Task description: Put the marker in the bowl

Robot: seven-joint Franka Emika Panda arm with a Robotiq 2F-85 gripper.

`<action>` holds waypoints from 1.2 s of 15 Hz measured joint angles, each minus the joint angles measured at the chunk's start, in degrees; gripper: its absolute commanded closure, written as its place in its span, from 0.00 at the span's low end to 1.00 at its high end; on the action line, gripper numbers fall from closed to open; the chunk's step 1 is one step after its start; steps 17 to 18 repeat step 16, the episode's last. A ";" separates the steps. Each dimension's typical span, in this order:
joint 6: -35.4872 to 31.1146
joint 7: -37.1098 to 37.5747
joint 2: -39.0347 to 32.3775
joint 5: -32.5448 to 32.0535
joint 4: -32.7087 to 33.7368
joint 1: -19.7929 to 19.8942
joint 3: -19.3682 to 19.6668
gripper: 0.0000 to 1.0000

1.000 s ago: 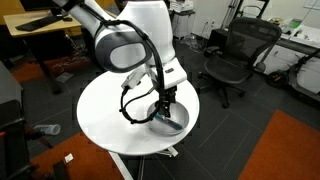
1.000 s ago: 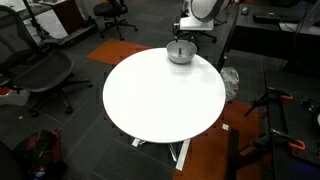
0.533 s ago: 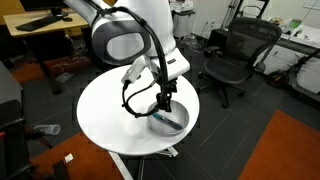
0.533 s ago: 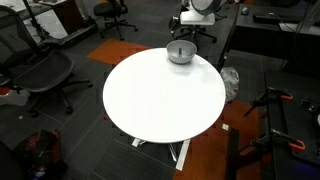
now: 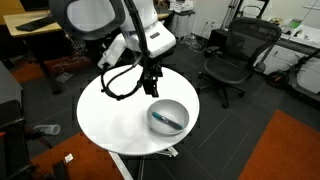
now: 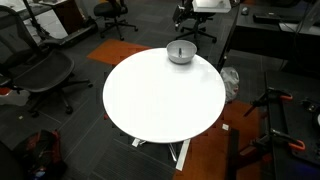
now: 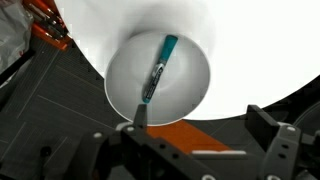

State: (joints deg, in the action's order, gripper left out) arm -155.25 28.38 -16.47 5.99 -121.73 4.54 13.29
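Note:
The marker (image 7: 158,68), thin and dark with a teal end, lies inside the grey-white bowl (image 7: 195,85) in the wrist view. It also shows as a dark streak (image 5: 170,118) in the bowl (image 5: 156,120) in an exterior view. The bowl (image 6: 180,53) stands near the round white table's edge (image 6: 130,115). My gripper (image 5: 153,88) hangs above the table, raised and off to one side of the bowl. In the wrist view its fingers (image 7: 203,125) stand apart with nothing between them.
Black office chairs (image 5: 232,55) stand round the table, and another chair (image 6: 38,72) is near its other side. Desks with equipment line the walls. An orange carpet patch (image 5: 285,150) lies on the dark floor.
My gripper has risen out of the bowl and moved away from it. The marker stays lying in the bowl.

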 measured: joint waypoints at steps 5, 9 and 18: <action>3.69 -2.09 8.97 -0.98 -7.42 -0.40 -0.90 0.00; 5.11 -3.52 14.24 -0.82 -12.03 -0.38 -2.23 0.00; 5.10 -7.97 18.63 2.99 -16.10 -0.35 -4.00 0.00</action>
